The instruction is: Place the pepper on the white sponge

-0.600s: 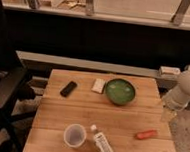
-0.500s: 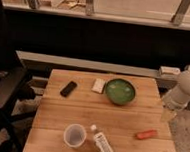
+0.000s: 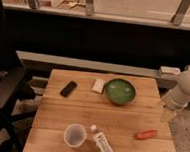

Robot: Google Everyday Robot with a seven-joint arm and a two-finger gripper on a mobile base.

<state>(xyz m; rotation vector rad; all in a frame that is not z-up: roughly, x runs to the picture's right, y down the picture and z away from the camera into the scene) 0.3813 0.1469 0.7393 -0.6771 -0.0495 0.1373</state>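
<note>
Dim room, dark wall under a railed ledge, and in front of it the wooden table [image 3: 85, 115] with everything laid out on top. And in the last half second, nothing has shifted. The pepper [image 3: 146, 134] lies flat near the front right corner, exactly where it was, with nothing touching it. The white sponge [image 3: 98, 85] sits at the back of the table, just beside the green bowl [image 3: 120, 90] on its left, and it hasn't moved either.

The white arm comes in from the right, and the gripper [image 3: 168, 115] hangs at the table's right edge, behind the pepper and a little to its right, clear of it. Whether it is open or closed I can't tell from here, but it is carrying nothing.

So I'd call this the pause before the reach: the pick hasn't begun. The carry to come looks like a diagonal across the table, passing the bowl. The black phone [image 3: 69, 88], the clear cup [image 3: 75, 135] and the lying bottle [image 3: 104, 146] are well off that line.
</note>
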